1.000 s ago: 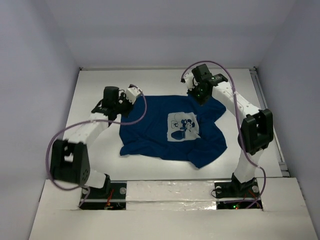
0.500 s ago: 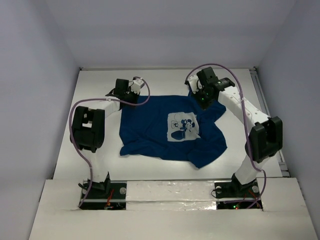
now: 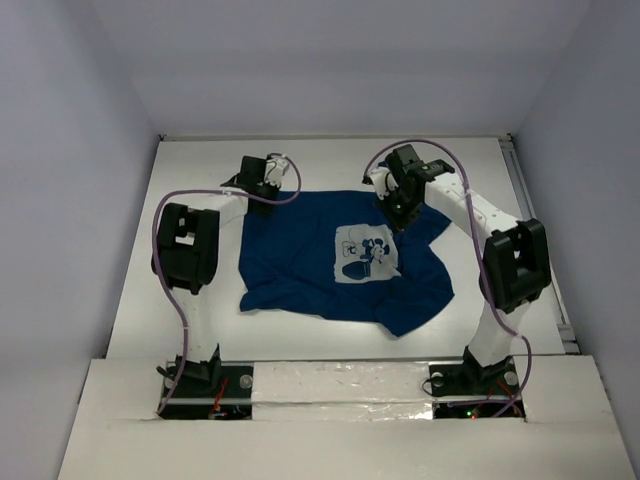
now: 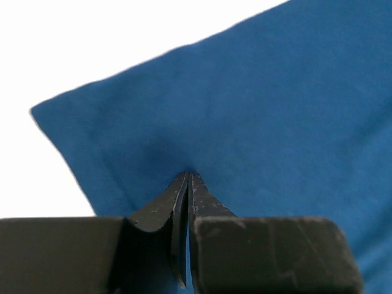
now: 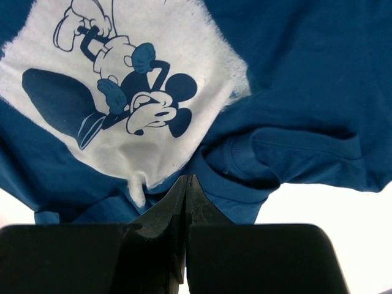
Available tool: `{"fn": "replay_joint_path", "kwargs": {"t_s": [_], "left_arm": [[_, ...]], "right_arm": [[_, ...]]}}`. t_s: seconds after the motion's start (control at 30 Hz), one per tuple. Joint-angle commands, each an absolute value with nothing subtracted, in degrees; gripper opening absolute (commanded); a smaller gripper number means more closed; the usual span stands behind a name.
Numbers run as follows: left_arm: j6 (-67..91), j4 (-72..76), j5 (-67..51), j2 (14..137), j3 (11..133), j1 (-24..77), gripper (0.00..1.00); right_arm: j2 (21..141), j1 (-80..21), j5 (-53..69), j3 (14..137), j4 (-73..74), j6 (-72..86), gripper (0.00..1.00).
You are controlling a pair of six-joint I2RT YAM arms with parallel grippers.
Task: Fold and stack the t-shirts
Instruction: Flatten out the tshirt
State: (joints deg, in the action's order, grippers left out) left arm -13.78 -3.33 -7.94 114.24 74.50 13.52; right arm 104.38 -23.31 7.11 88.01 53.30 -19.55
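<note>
A dark navy t-shirt (image 3: 300, 265) with a whitish cartoon-mouse print (image 3: 365, 254) lies spread and rumpled on the white table. My left gripper (image 3: 262, 188) is at the shirt's far left corner. In the left wrist view its jaws (image 4: 188, 175) are shut, with the tips pinched into the blue cloth (image 4: 275, 104). My right gripper (image 3: 397, 216) is over the shirt beside the print. In the right wrist view it (image 5: 187, 177) is shut and empty, above the cloth near the collar (image 5: 245, 168) and print (image 5: 116, 92).
The white table (image 3: 200, 160) is walled in on the left, back and right. A metal rail (image 3: 530, 200) runs along the right edge. The arm bases and cables sit at the near edge.
The left arm's elbow has swung in and upright while its gripper stayed at the shirt's far left corner. The right gripper shifted slightly toward the print. The shirt lies as before.
</note>
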Motion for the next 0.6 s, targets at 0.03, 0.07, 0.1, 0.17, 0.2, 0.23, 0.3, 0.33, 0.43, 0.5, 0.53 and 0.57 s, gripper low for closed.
{"fn": "replay_joint_path", "kwargs": {"t_s": [0.03, 0.07, 0.1, 0.17, 0.2, 0.23, 0.3, 0.33, 0.43, 0.5, 0.53, 0.57], "left_arm": [[-12.3, -6.1, -0.4, 116.2, 77.9, 13.6, 0.00], [-12.0, -6.2, 2.0, 116.9, 78.1, 13.6, 0.00], [-11.5, -6.5, 3.8, 117.3, 79.0, 13.6, 0.00], [-10.8, -7.5, 6.7, 118.8, 80.3, 13.6, 0.00], [-10.5, -7.4, 10.4, 119.2, 81.4, 13.6, 0.00], [-10.0, -6.4, 12.9, 119.5, 81.6, 13.6, 0.00], [-9.5, -4.8, 19.0, 120.2, 82.1, 13.6, 0.00], [-9.3, -4.1, 19.9, 120.6, 82.4, 12.9, 0.00], [-8.0, -5.0, 21.7, 122.2, 85.3, 11.1, 0.00], [-7.7, -5.4, 21.8, 123.4, 87.9, 10.0, 0.00], [-7.7, -6.3, 21.7, 123.9, 88.8, 8.8, 0.00], [-7.8, -6.9, 21.6, 125.0, 89.8, 8.2, 0.00]], "right_arm": [[102.7, -23.4, 9.1, 88.1, 53.3, -18.7, 0.00], [102.4, -23.4, 9.1, 87.7, 53.3, -18.7, 0.00], [101.7, -23.4, 9.1, 87.5, 53.2, -18.7, 0.00], [101.1, -23.4, 8.9, 87.2, 53.3, -18.6, 0.00], [100.8, -23.4, 8.8, 86.9, 53.2, -18.5, 0.00], [100.2, -23.4, 8.5, 86.7, 53.1, -18.5, 0.00], [99.8, -23.4, 8.2, 86.4, 52.9, -18.5, 0.00], [99.8, -23.4, 8.1, 86.3, 53.0, -18.5, 0.00], [100.4, -23.4, 6.9, 86.0, 52.7, -18.4, 0.00], [101.3, -23.4, 5.2, 85.7, 52.3, -18.0, 0.00], [101.7, -23.4, 4.6, 85.5, 52.2, -17.9, 0.00], [102.0, -23.4, 4.1, 85.3, 52.0, -18.0, 0.00]]}}
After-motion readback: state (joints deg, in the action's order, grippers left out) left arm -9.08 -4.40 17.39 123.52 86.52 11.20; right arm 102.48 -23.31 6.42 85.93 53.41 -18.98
